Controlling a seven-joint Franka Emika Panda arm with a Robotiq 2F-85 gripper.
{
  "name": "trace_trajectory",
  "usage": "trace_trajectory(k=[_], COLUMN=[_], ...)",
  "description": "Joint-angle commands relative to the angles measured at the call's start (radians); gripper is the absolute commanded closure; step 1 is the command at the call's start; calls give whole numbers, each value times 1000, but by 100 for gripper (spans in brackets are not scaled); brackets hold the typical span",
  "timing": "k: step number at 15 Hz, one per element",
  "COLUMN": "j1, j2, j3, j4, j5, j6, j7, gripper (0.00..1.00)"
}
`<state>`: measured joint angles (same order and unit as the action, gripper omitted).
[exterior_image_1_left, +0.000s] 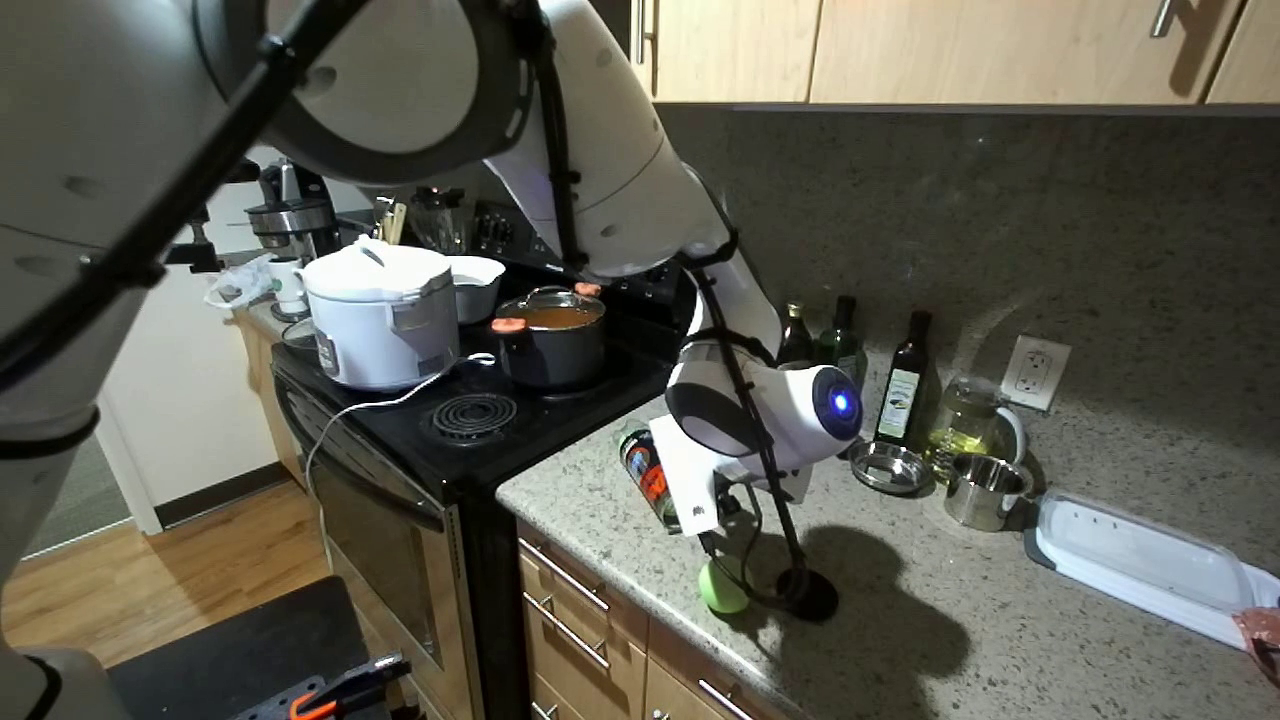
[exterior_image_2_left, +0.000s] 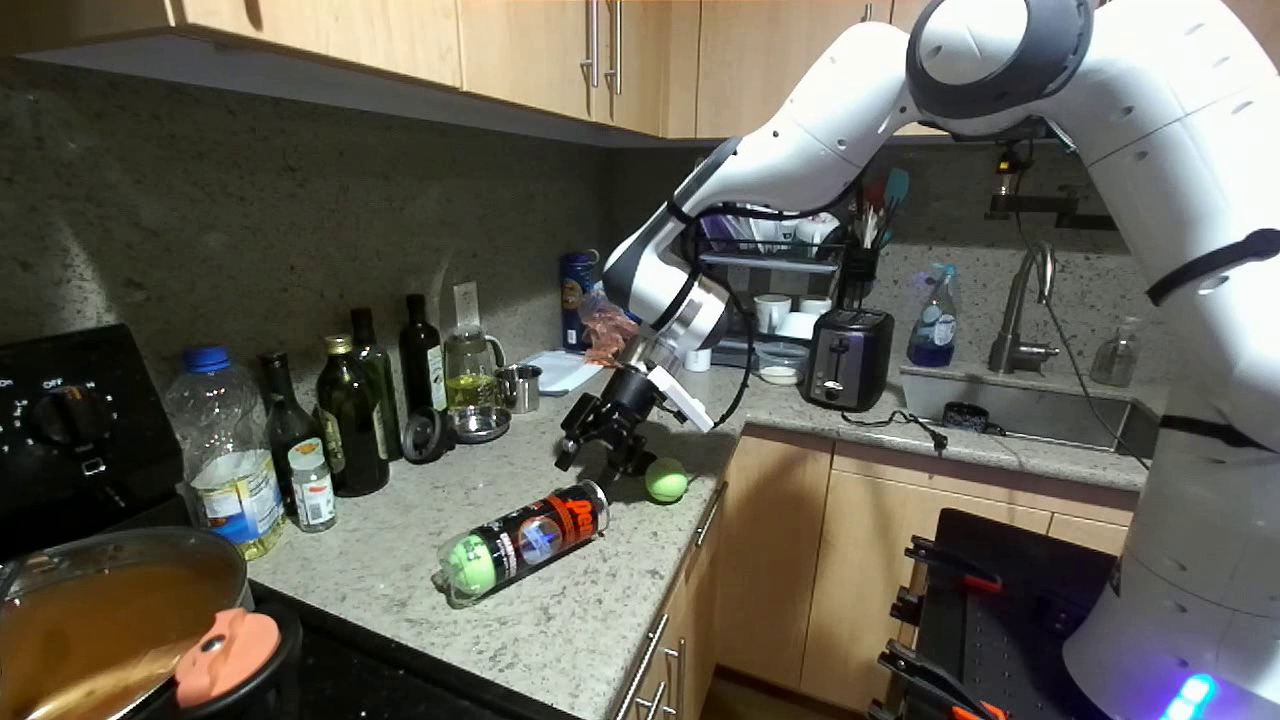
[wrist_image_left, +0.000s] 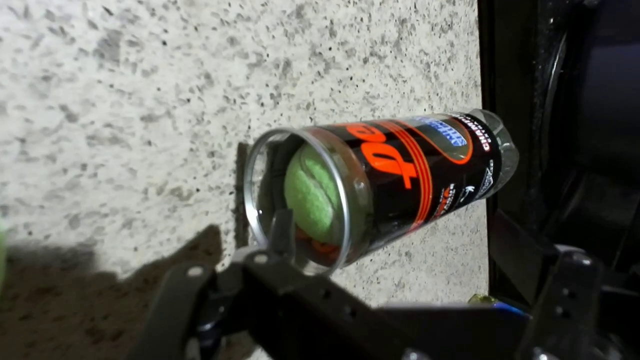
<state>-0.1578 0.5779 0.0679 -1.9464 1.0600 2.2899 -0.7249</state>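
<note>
Tool: jaws apart, empty. Tennis-ball can, on its side: could roll if nudged. Loose tennis ball, right, near edge of counter: a bump might drop it.

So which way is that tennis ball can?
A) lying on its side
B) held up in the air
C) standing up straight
A, because in an exterior view the tennis ball can has its long side down on the counter.
</note>
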Motion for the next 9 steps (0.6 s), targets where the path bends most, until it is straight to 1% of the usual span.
trace_trajectory(k=[1,2,4,5,6,7,9], j1=[-6,-6,-6,-5,-3,-2,-1], j2=[19,22,29,33,36,38,41], j3=[3,4,5,5,4,3,2], j4=[27,30,40,45,50,55,60], j5=[27,26,24,21,20,18,16], j6=[-29,-33,-41,-47,-51,-55,-62], j7=[-28,-29,-29,-26,-25,-23,-23], gripper=[0,0,4,11,21,37,52])
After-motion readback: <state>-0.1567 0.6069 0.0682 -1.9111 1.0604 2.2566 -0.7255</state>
